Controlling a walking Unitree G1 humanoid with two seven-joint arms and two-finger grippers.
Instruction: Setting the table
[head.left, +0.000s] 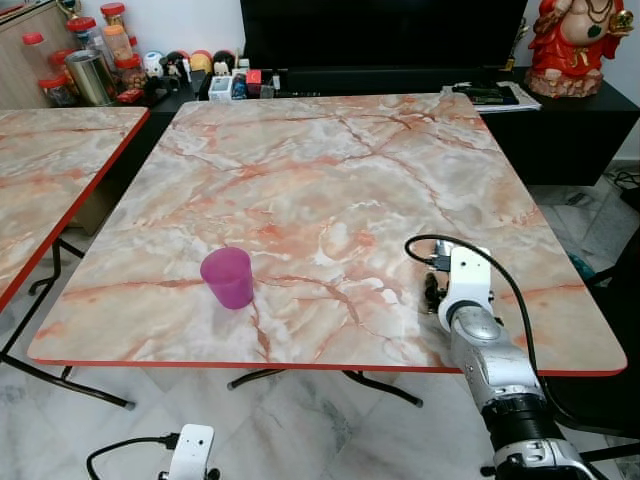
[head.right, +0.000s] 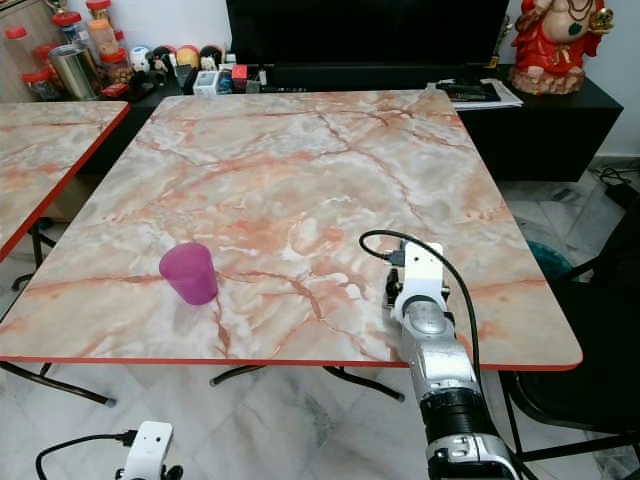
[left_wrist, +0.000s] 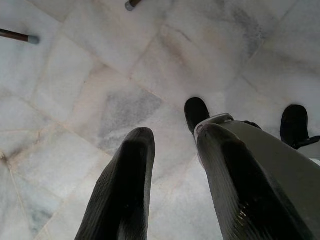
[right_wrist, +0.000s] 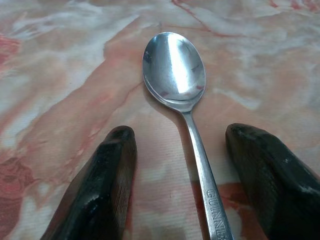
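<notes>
Down near the front right edge of the marble table (head.left: 330, 180), the right gripper (right_wrist: 180, 175) sits released, its 2 fingers spread either side of the handle of a spoon (right_wrist: 175, 70) lying flat, while a purple cup (head.left: 228, 277) stands well apart and the left gripper (left_wrist: 175, 190) hangs parted over the floor.

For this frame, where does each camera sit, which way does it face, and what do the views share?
Left and right eye views: on the head, looking forward and down at the marble table with the purple cup; the right arm shows.
Left wrist view: looks down past open fingers at the tiled floor and the robot's foot.
Right wrist view: looks along open fingers flanking a spoon.
Shared: the marble tabletop, in the eye and right wrist views.
</notes>
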